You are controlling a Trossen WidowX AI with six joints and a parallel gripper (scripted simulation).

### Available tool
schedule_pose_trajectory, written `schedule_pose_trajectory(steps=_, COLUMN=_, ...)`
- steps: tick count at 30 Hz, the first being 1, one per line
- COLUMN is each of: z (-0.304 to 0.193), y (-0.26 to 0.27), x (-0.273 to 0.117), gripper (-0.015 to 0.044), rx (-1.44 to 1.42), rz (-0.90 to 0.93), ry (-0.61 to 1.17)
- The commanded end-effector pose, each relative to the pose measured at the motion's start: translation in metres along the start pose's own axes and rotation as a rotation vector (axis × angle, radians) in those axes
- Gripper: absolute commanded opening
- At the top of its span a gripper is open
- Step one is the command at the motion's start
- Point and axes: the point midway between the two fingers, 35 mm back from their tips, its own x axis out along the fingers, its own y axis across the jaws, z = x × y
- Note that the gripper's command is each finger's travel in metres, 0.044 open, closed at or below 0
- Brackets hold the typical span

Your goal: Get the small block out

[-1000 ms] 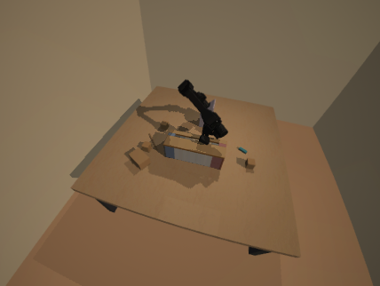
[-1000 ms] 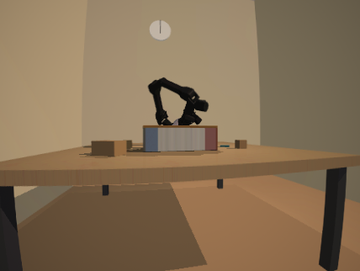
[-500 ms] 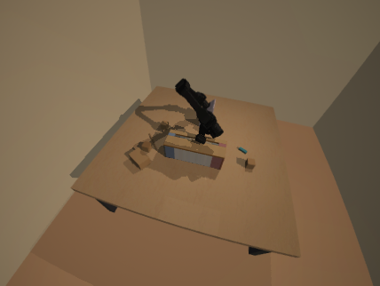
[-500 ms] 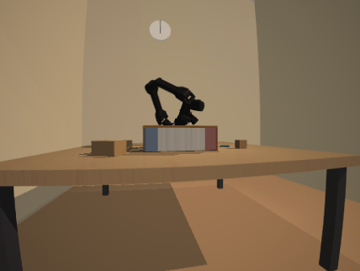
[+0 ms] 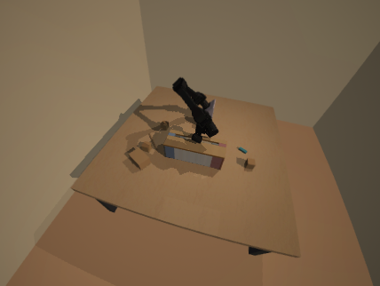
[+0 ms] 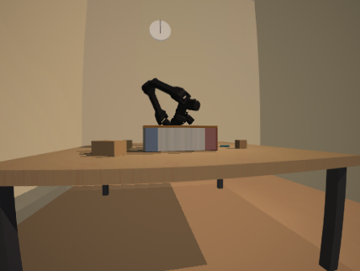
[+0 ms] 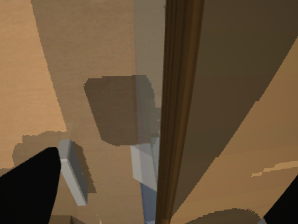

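The box [image 5: 195, 153] stands mid-table, with a pale front, a blue left end and a red right end; it also shows in the exterior view [image 6: 181, 138]. My gripper [image 5: 197, 138] is open and empty, low behind the box's top rear edge, and it shows there in the exterior view too [image 6: 178, 121]. In the wrist view the black fingers stand wide on either side of the box's brown top edge [image 7: 180, 96]. A dark squarish shape [image 7: 123, 110] shows left of that edge; I cannot tell whether it is the block. No block on the shelf shows in either the top or the exterior view.
A small teal piece [image 5: 241, 149] and a small brown cube [image 5: 249, 163] lie on the table right of the box. Brown boxes [image 5: 138, 157] [image 5: 146, 146] and a small brown object [image 5: 164, 124] lie to its left.
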Motion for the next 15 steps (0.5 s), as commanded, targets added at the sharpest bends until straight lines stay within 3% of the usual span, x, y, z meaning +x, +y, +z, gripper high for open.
schedule_pose_trajectory(steps=1, z=-0.007, y=0.002, x=0.005, gripper=0.04, rx=-0.005, rz=0.006, ry=0.006)
schedule_pose_trajectory(steps=15, z=-0.028, y=0.001, x=0.012, gripper=0.04, rx=-0.005, rz=0.006, ry=0.007)
